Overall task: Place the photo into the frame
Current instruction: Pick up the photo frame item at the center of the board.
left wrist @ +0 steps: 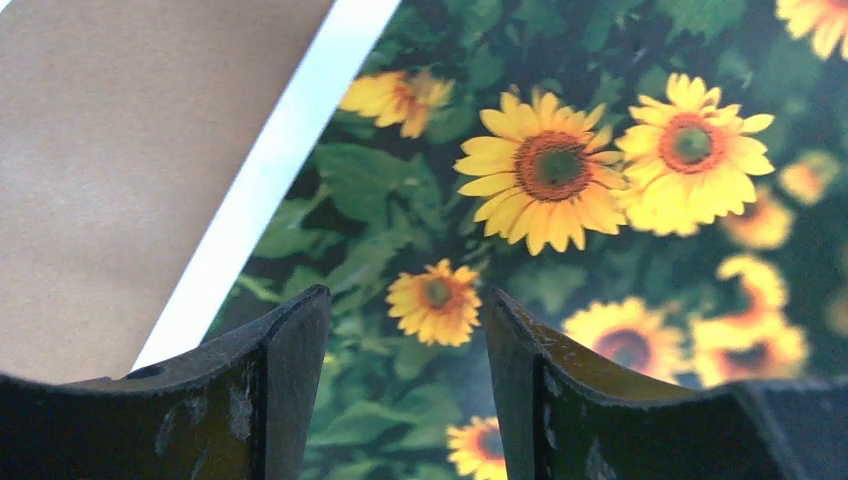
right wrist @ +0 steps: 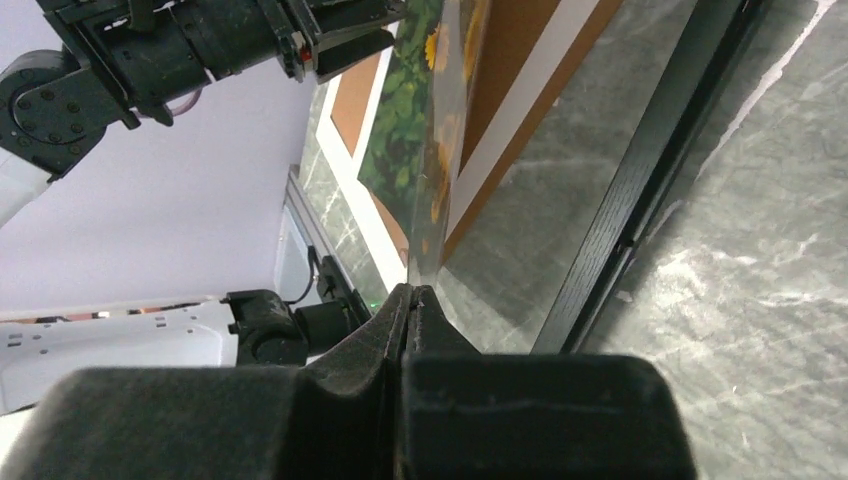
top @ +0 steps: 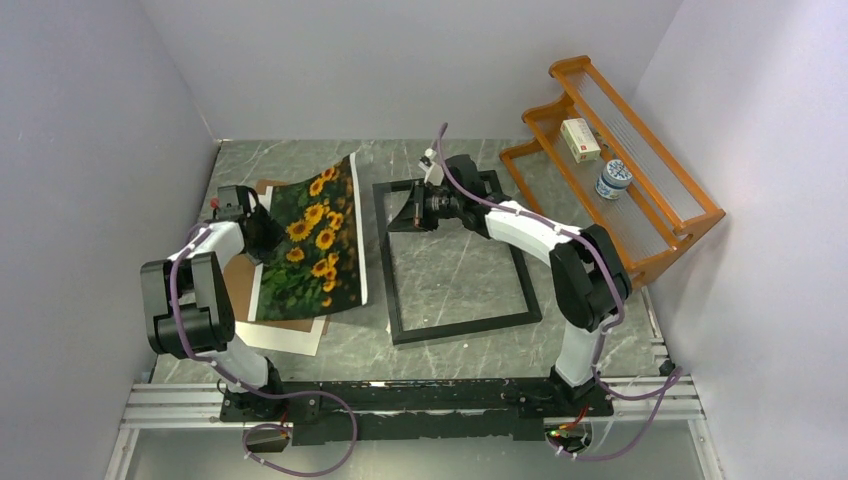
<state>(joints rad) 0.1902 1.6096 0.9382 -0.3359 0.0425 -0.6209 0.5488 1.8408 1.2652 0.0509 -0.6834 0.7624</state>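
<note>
Leaning photo [top: 313,240], long axis near-far, left of frame [top: 465,326]; left jaws apart, right jaws pressed together.

Photo [top: 315,245], frame [top: 395,300], maybe film [right wrist: 450,150]: one each

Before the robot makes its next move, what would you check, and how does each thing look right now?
1. Frame lying flat on the table with its opening free: ok.
2. Right gripper shut on the clear film, whose edge rises from between its fingertips: ok.
3. Left gripper holding the photo: its jaws stand apart in the wrist view, so not ok.
4. Photo over the frame's opening: not ok. It sits tilted beside the frame, not in it yet.
5. Brown backing board out of the frame's way, left of it under the photo: ok.
</note>
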